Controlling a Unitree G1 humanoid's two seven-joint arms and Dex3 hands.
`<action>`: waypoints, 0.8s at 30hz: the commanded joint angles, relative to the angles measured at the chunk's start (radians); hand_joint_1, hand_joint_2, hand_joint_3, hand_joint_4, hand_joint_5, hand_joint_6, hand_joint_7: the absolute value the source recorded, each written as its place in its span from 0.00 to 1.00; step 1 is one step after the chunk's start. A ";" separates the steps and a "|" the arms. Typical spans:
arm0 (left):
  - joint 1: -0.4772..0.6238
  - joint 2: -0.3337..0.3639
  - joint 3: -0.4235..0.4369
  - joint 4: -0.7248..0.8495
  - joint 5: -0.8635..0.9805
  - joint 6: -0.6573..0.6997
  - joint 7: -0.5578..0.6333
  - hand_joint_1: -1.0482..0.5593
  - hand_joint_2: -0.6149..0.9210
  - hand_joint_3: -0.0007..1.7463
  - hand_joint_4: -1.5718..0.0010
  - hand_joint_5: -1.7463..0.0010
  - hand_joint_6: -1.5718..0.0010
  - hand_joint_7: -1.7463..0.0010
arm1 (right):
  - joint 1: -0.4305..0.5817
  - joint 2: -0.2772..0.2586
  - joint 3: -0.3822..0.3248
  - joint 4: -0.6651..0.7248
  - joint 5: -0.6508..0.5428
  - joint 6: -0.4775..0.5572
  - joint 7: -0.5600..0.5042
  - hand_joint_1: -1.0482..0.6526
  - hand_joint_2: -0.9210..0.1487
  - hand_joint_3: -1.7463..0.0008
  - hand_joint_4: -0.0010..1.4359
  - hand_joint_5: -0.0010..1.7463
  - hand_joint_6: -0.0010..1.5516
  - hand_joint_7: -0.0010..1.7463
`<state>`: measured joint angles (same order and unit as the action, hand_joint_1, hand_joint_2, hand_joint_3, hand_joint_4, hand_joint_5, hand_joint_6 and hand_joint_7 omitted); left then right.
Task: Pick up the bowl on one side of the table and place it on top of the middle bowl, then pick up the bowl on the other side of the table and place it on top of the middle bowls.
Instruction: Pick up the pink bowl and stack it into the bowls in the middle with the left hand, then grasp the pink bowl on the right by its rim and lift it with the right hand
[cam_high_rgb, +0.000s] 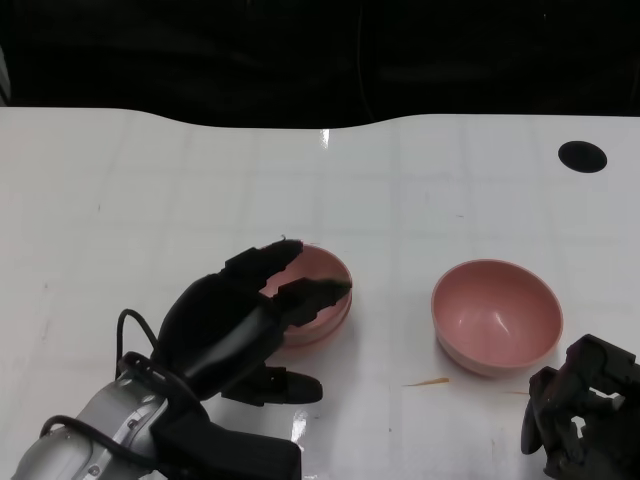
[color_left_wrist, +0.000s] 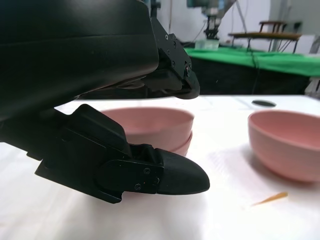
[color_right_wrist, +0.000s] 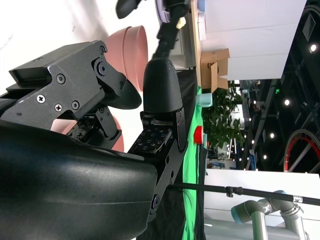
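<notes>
Two pink bowls sit nested as a stack (cam_high_rgb: 328, 272) in the middle of the white table (cam_high_rgb: 150, 180). My left hand (cam_high_rgb: 225, 330) hovers at the stack's near left side, fingers spread over the rim and thumb low beside it, holding nothing. In the left wrist view the stack (color_left_wrist: 155, 125) stands free between the fingers (color_left_wrist: 172, 75) and the thumb. A third pink bowl (cam_high_rgb: 497, 315) stands alone on the right, also seen as the single bowl (color_left_wrist: 287, 142). My right hand (cam_high_rgb: 580, 410) hovers near the front edge just right of that bowl, empty with fingers closed.
A black round hole (cam_high_rgb: 582, 155) lies in the tabletop at the far right. A thin orange sliver (cam_high_rgb: 428, 381) lies on the table between the stack and the single bowl. Beyond the curved far edge the background is dark.
</notes>
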<state>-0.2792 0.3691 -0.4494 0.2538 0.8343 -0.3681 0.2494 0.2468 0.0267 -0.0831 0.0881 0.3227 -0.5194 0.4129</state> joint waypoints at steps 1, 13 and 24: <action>0.028 0.024 0.033 -0.062 -0.007 0.006 0.003 0.11 1.00 0.24 0.89 1.00 0.71 1.00 | 0.001 -0.014 -0.008 -0.002 0.010 -0.005 0.004 0.59 0.28 0.38 0.65 0.96 0.56 0.82; 0.215 0.010 0.254 -0.221 -0.657 -0.128 -0.227 0.42 0.99 0.02 0.57 0.90 0.57 0.97 | -0.006 -0.013 -0.013 0.000 0.018 0.006 0.003 0.60 0.23 0.42 0.65 0.96 0.56 0.81; 0.417 -0.065 0.470 -0.373 -1.422 0.130 -0.592 0.62 0.91 0.44 0.79 0.08 0.65 0.43 | -0.018 -0.026 -0.021 0.015 0.024 0.001 0.023 0.59 0.28 0.37 0.63 0.99 0.54 0.84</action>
<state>0.1172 0.3033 -0.0109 -0.0974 -0.5397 -0.2668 -0.3115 0.2295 0.0189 -0.0889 0.0962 0.3342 -0.5112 0.4318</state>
